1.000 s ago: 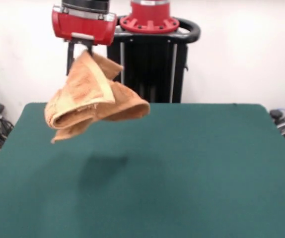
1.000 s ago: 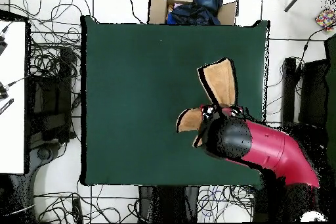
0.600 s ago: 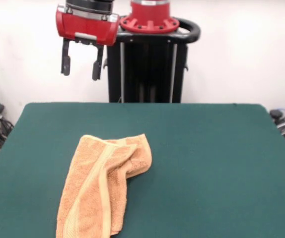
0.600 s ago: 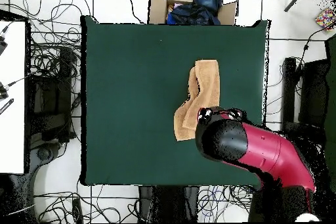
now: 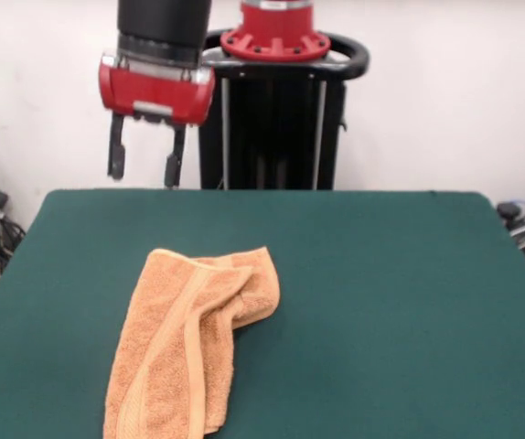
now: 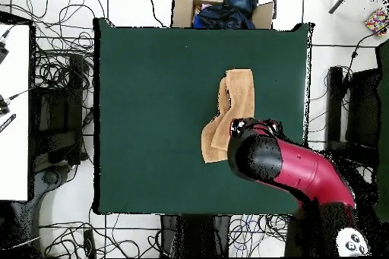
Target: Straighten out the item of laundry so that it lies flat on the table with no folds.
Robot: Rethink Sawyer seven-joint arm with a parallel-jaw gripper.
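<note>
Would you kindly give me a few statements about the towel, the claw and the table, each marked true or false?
1. The towel lies on the table. True.
2. The claw is shut on the towel. False: it is open and empty, up above the table and clear of the towel.
3. The towel lies flat with no folds. False: it is doubled over lengthwise, with layers overlapping.
4. In the overhead view, a cardboard box holding dark items sits past the table's top edge. True.
5. The towel covers most of the table. False: it takes up a small part; green cloth shows all round it.
</note>
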